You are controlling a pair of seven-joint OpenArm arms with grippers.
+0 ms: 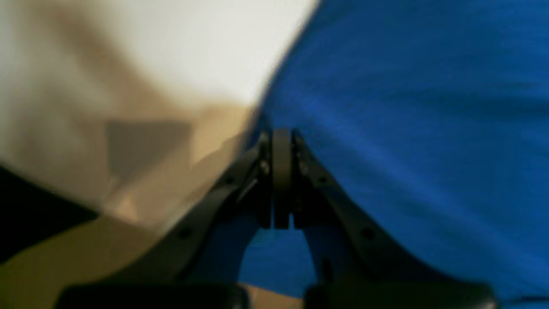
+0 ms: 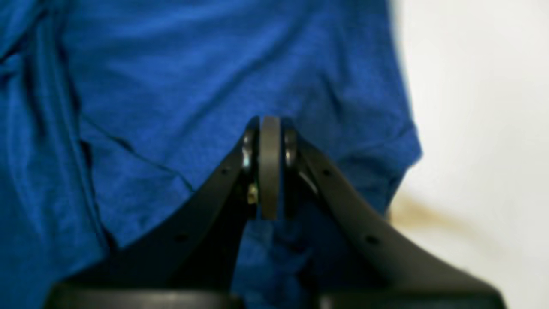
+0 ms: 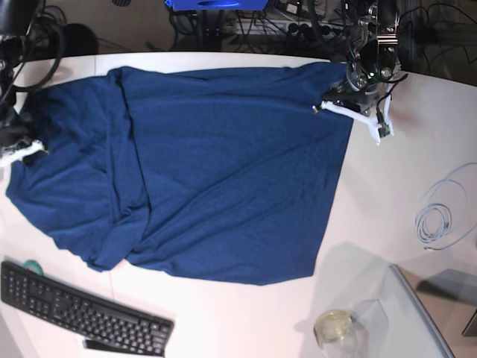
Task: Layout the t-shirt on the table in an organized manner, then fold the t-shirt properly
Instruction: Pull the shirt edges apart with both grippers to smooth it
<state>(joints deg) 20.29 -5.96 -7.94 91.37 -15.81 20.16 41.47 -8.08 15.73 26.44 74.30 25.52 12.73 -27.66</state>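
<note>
Both wrist views were blurred, so you could read little more than colour and outline there. In the left wrist view your left tool (image 1: pixel 282 171) was clenched, its pads pressed together at the edge of the t-shirt (image 1: pixel 407 128), apparently pinching a fold of the cloth, though the blur kept that from being certain. The right wrist view showed your right tool (image 2: pixel 269 167) likewise clenched over creased blue fabric (image 2: pixel 171 86), with cloth visible beneath the pads; whether it truly gripped the cloth could not be told.

Only the base view gave you the whole picture: the t-shirt (image 3: pixel 216 171) lay spread across the white desk (image 3: pixel 373 209), soft and dark navy, with long folds running down its left part and a ragged bunched corner near the keyboard (image 3: pixel 82 309). The left tool (image 3: pixel 350 93) sat at the shirt's far right corner; the right tool was cut off at the left edge of that view. A coil of pale cable (image 3: pixel 443 212), a clear glass panel (image 3: pixel 425 321) and a small round jar (image 3: pixel 333 326) lay apart from the cloth.
</note>
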